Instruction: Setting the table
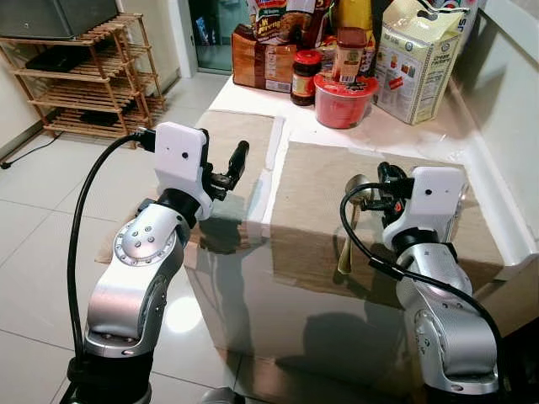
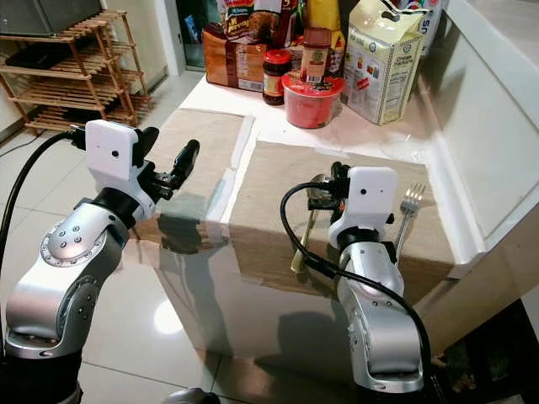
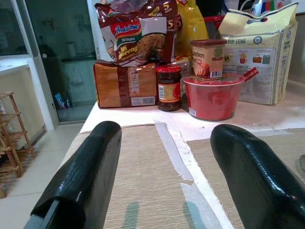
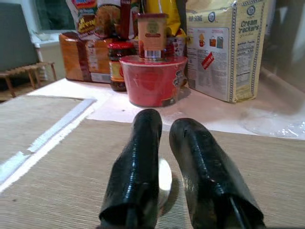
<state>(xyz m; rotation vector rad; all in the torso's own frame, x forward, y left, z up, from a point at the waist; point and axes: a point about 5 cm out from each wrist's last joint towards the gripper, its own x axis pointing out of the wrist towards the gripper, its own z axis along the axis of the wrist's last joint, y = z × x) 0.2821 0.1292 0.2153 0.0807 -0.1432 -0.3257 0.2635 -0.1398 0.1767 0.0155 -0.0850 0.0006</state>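
Presently, the scene is breaking down like this:

Right gripper (image 2: pixel 324 192): it is hovering low over the right placemat (image 2: pixel 269 219), its two black fingers (image 4: pixel 138 176) drawn nearly together, with the bowl of a spoon (image 2: pixel 305 236) showing pale between and under the tips. Whether the fingers are actually pinching the spoon or merely closing in above it, I cannot tell.

Why there: judging from the task, the arm is reaching in along the mat so the spoon ends up as part of a place setting opposite the fork (image 2: pixel 407 209).

Spoon: it is lying on the right placemat, bowl toward the groceries and handle running back to the near table edge. It is looking slim, metallic and gold-tinted, with a shiny bowl.

Fork: it is lying just to the right of the right wrist, on the same mat, silver, tines pointing away from the robot.

Left gripper (image 1: pixel 229 172): it is being held up over the near end of the left placemat (image 1: pixel 240 135), fingers (image 3: pixel 81 186) spread wide and holding nothing, probably waiting its turn.

Placemats: two woven beige mats are sitting side by side on the white table (image 2: pixel 362 126), a strip of white showing between them.

Groceries: a red tub (image 1: pixel 344 103), a dark jar (image 1: pixel 305 77), a cracker box (image 1: pixel 417 63) and noodle packets (image 3: pixel 138 33) are crowding the far end, well apart from the setting.
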